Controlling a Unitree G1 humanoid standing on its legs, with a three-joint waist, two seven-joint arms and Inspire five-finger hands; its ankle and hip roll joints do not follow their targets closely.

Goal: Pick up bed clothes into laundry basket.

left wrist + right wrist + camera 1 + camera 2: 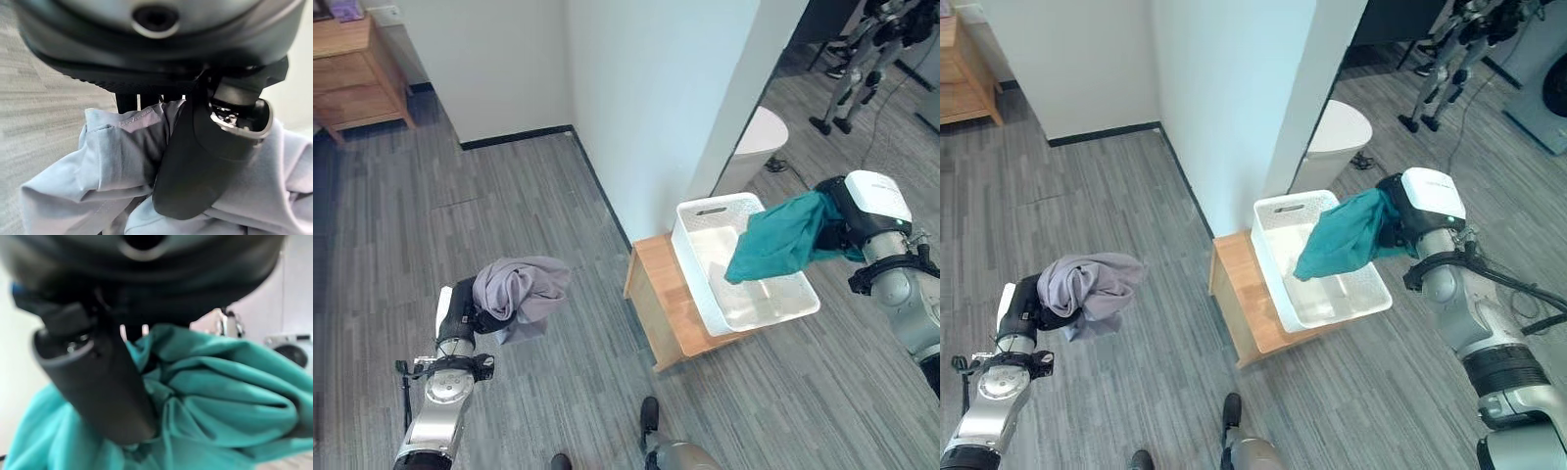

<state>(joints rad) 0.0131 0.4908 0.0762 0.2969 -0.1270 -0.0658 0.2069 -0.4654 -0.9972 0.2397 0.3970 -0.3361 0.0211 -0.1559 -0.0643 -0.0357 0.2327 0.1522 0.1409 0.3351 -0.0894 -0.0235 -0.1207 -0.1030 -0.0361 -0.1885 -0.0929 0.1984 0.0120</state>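
I see my right hand (1400, 220) clenching a teal cloth (781, 243) that droops lengthwise into the basket (697, 274); my left hand (465, 308) grips a bunched grey cloth (519, 289), fingers mostly buried.

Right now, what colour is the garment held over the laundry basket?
Teal green garment, plain, clearest in the right wrist view, clutched by the right hand.

Left and right eye views look steeply down from the head at the grey plank floor (529, 196), a few centimetres apart; both share the white laundry basket (705, 284) on its low wooden stand (661, 294), the white wall corner (636, 117) and both arms. Left wrist view sits right at the left robot hand (205, 161), facing along it at bunched grey-lilac cloth (117, 156), very close. Right wrist view does the same along the right robot hand (98, 382) onto teal cloth (220, 396).
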